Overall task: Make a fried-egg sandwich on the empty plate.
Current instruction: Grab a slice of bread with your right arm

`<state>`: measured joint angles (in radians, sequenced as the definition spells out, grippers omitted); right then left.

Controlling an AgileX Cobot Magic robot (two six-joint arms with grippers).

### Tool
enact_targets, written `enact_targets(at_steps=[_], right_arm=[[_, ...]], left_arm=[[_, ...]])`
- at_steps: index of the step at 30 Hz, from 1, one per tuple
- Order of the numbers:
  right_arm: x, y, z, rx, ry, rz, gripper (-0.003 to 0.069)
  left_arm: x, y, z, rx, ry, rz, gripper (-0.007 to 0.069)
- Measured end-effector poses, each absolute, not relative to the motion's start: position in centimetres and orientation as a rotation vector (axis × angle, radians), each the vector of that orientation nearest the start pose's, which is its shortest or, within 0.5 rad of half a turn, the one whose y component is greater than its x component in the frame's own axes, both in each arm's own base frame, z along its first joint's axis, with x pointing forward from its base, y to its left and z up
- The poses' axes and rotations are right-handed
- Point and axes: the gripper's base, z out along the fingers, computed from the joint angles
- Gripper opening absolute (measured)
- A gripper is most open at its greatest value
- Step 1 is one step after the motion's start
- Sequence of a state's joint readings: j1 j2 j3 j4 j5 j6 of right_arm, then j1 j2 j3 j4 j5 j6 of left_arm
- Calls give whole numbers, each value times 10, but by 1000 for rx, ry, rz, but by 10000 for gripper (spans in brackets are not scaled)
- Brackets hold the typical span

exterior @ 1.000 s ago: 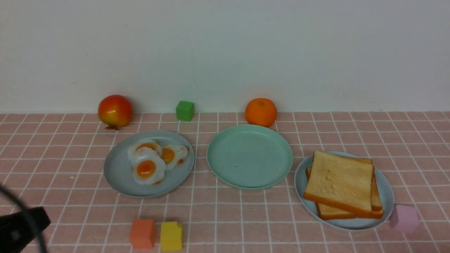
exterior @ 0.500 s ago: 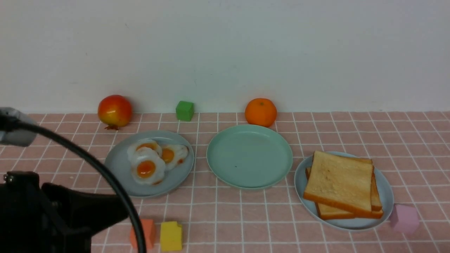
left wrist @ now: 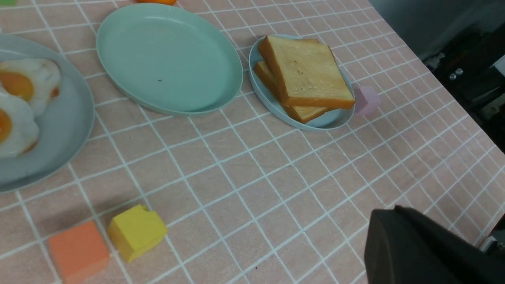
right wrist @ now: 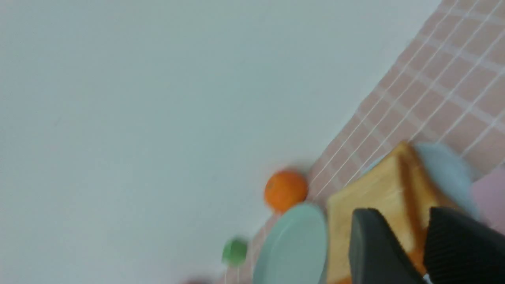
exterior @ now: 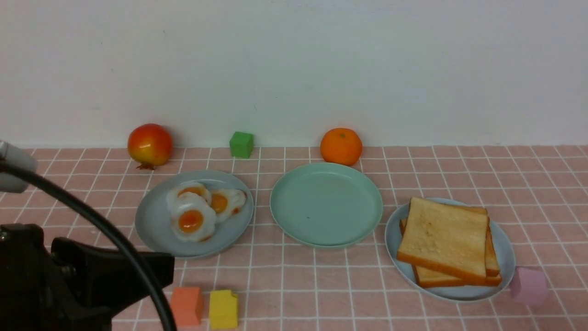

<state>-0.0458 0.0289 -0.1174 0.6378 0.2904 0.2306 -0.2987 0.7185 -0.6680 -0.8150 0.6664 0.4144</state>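
Table covered in pink cloth with a white grid, white wall behind. Centre: round, shallow-rimmed mint-green plastic plate, bare, nothing on it. Just right of it and slightly nearer: pale blue-grey plate carrying a skewed stack of square golden-brown toast slices with orange crusts; exact count unclear. Left of the green plate: second pale blue-grey plate with three overlapping white fried eggs, orange yolks. Far edge by the wall, left to right: red-yellow round fruit, small green cube, orange close behind the green plate. Near edge: orange block and yellow block side by side; pale pink block just beside the toast plate's near right rim. Left gripper raised at near left, short of the egg plate, jaws closed, holding nothing. Right gripper seen mainly from its own blurred wrist camera: two black fingers parted, nothing between them, toast stack in the background beyond.
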Motion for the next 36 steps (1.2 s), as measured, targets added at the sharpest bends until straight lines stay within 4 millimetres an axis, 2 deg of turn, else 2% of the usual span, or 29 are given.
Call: enact_targets(at_steps=[3,4,5,6,8,10,11,12,13,14,18,20,21,22,24,25,26,29,30,31,33,36], right_arm=[[53,26,280,319,1793,676,167],[55,27,281,297,1847,665,157],[62,32,313,116,1980,600,117],[66,33,319,78,2019,578,106],[91,36,340,-85,2241,493,52],[117,35,354,-175,2373,426,22],[120,36,355,-180,2384,427,21],[145,40,358,-246,2480,410,14],[151,41,356,-258,2502,415,14],[173,51,356,-355,2548,410,14],[218,85,337,-669,2609,339,17],[230,95,329,-773,2615,287,25],[246,109,313,-911,2641,213,47],[255,116,302,-972,2665,176,59],[268,128,280,-1080,2693,94,123],[277,131,265,-1135,2704,32,184],[280,133,258,-1154,2710,12,204],[299,137,226,-1216,2718,-75,368],[304,138,220,-1227,2707,-96,433],[305,138,218,-1228,2705,-97,442],[311,141,210,-1235,2683,-99,514],[314,143,207,-1253,2643,-99,547]], left_arm=[[117,-79,333,331,2048,-828,13],[117,-79,333,331,2048,-828,13],[118,-79,333,337,2044,-822,13],[118,-79,333,336,2043,-822,13],[118,-79,333,359,2036,-808,13],[116,-79,333,384,2035,-802,13],[116,-79,333,390,2034,-800,13],[112,-79,333,426,2034,-800,13],[111,-79,334,431,2029,-799,13],[106,-79,335,457,2021,-803,13],[89,-75,341,496,1975,-808,13],[84,-74,343,507,1959,-809,13],[79,-73,345,517,1941,-806,13],[77,-72,345,521,1937,-805,13],[75,-72,347,527,1929,-805,13],[74,-72,347,531,1928,-804,13],[74,-72,347,533,1930,-805,13],[73,-72,345,550,1944,-801,13],[73,-72,345,553,1945,-795,13],[73,-72,345,553,1946,-794,13],[73,-71,344,557,1948,-785,13],[74,-71,345,555,1946,-781,13]])
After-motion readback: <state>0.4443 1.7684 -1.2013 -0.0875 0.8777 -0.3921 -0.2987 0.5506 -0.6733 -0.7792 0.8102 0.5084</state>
